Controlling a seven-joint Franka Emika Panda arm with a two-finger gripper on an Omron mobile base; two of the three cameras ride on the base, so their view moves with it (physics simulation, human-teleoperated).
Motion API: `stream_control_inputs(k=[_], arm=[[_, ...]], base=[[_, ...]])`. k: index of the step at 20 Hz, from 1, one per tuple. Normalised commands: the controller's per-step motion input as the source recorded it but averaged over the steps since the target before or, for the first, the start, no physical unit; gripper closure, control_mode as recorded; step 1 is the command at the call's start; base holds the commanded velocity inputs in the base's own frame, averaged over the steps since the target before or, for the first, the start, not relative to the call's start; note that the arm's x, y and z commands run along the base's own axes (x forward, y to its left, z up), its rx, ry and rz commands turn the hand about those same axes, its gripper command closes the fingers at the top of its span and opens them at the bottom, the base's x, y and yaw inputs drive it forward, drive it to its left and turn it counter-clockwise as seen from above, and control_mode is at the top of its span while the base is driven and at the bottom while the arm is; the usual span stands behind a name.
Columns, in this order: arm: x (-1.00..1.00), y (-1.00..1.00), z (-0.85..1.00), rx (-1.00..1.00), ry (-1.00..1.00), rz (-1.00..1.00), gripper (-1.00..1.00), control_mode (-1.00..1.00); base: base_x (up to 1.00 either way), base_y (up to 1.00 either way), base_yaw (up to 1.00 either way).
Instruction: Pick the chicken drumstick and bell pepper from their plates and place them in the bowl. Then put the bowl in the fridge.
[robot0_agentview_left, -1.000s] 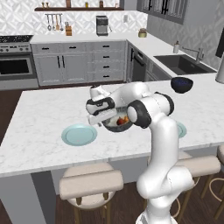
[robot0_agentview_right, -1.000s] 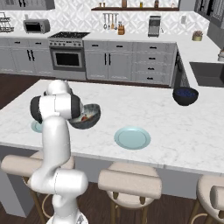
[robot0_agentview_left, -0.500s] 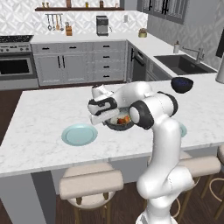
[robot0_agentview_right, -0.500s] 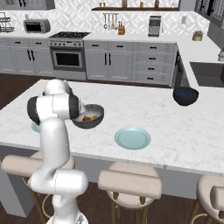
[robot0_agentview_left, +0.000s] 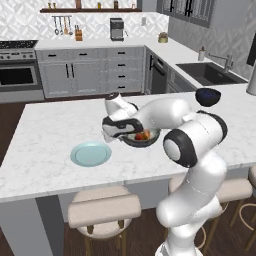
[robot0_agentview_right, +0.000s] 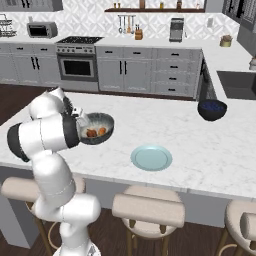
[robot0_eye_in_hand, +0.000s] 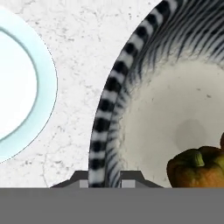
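Note:
The dark speckled bowl is held over the island counter, close to its surface. My gripper is shut on its left rim, with the striped rim running between the fingertips. Inside the bowl lie the red bell pepper and the orange-brown chicken drumstick. One pale teal plate lies bare beside the bowl. The fridge is out of view.
A glossy dark blue bowl stands at the far right of the island counter. Stools line the near side. A sink lies beyond.
The jaws have stayed closed on the bowl's rim. The bowl and the food in it have hardly shifted.

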Motion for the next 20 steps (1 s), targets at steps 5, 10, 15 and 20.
stream_control_inputs(k=[5,10,15,20], arm=[[-0.85,-0.19,0.82,0.03,-0.07,0.07,1.0,-1.0],[-0.95,-0.2,0.71,0.02,-0.02,0.16,1.0,-1.0],[-0.82,-0.21,0.55,0.0,0.0,0.1,1.0,-1.0],[-0.95,-0.5,0.49,0.0,0.0,0.02,1.0,-1.0]], base=[[0.0,0.0,0.0],[0.0,0.0,0.0],[0.0,0.0,0.0],[0.0,0.0,0.0]])
